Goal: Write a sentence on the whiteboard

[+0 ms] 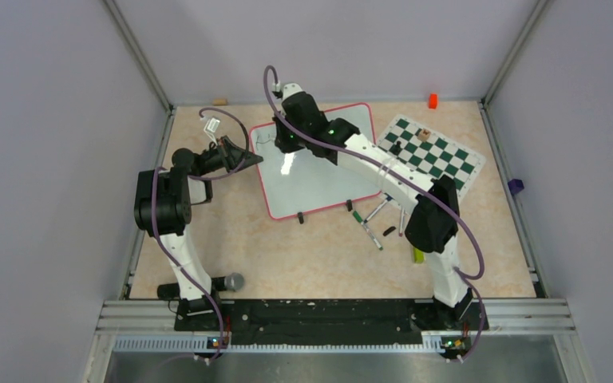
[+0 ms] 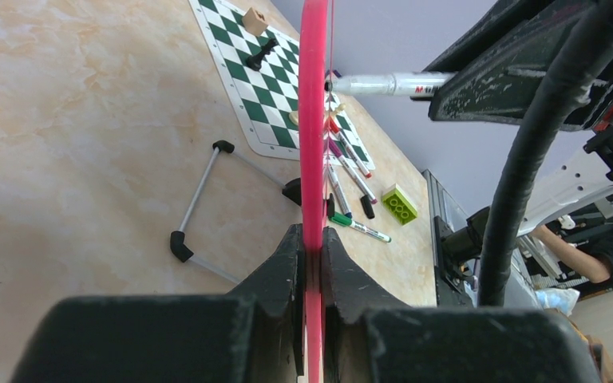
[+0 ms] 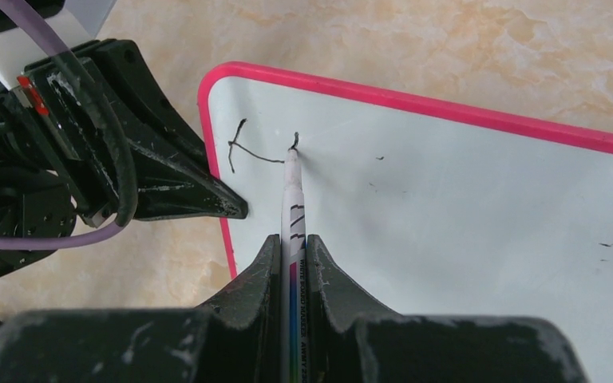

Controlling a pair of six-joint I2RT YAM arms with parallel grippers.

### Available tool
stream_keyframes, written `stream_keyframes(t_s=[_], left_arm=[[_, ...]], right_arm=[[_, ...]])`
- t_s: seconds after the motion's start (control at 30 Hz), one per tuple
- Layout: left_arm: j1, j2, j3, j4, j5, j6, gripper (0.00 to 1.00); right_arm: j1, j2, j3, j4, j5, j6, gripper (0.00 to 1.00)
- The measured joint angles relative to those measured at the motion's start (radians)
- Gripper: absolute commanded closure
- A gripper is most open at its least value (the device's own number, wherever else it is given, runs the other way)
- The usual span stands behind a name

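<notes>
Clamping the whiteboard [image 2: 313,120] rim is the left pincer [image 2: 313,254]; the right pincer [image 3: 291,263] squeezes a marker [image 3: 293,191], seemingly touching the board.

The left arm [image 1: 187,259] and right arm [image 1: 383,171] have white links, black joints, looping purple cables [image 1: 268,88], scuffed black fingers [image 3: 259,287].

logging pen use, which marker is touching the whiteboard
The white marker in the right gripper, its tip on the whiteboard; the other markers lie on the table.
</notes>
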Motion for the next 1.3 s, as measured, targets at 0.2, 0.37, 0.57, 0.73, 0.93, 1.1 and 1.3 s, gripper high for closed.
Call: stream_keyframes(t_s=[0.2, 0.37, 0.57, 0.73, 0.93, 1.1, 1.3], left_arm=[[0.0, 0.0, 0.0, -0.014, -0.006, 0.0, 1.0], [0.0, 0.0, 0.0, -0.014, -0.006, 0.001, 1.0], [0.0, 0.0, 0.0, -0.014, -0.006, 0.002, 1.0], [0.0, 0.0, 0.0, -0.005, -0.001, 0.001, 1.0], [0.0, 0.0, 0.0, 0.001, 0.001, 0.001, 1.0], [0.0, 0.0, 0.0, 0.002, 0.002, 0.001, 1.0], [0.0, 0.0, 0.0, 0.002, 0.002, 0.001, 1.0]], right_arm=[[0.003, -0.011, -0.05, 0.005, -0.034, 0.01, 1.0], [0.008, -0.03, -0.098, 0.008, -0.049, 0.016, 1.0], [0.009, -0.038, -0.117, 0.007, -0.061, 0.023, 1.0], [0.009, -0.038, -0.103, 0.001, -0.071, 0.023, 1.0], [0.006, -0.048, -0.089, 0.0, -0.07, 0.021, 1.0], [0.004, -0.063, -0.089, 0.0, -0.066, 0.021, 1.0], [-0.006, -0.077, -0.089, -0.001, -0.059, 0.02, 1.0]])
